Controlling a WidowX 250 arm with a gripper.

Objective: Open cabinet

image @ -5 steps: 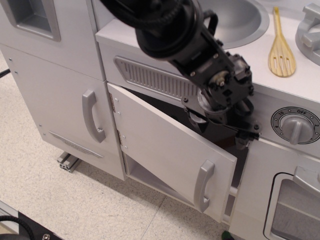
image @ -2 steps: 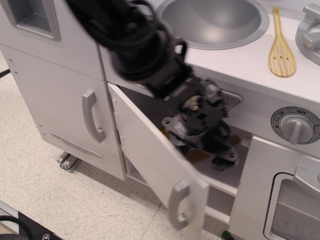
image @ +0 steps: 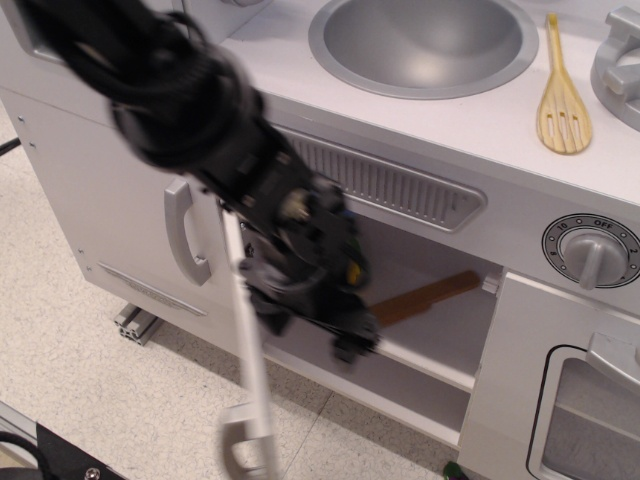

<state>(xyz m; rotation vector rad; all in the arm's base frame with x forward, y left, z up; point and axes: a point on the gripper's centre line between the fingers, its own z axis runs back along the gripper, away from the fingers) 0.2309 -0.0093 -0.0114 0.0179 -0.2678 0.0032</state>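
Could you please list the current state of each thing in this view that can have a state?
cabinet door: swung wide open, seen edge-on
end effector: in front of the open compartment, blurred; open or shut unclear
tall narrow door: closed
dial: pointer up at OFF
sink: empty
wooden spoon: lying flat on the counter

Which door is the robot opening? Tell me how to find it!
Find the round silver sink on top of the toy kitchen, then look straight below it, under the slotted vent. The cabinet door there is swung wide open, showing only its thin edge and a short handle at the bottom. The tall door to its left in the picture is shut.
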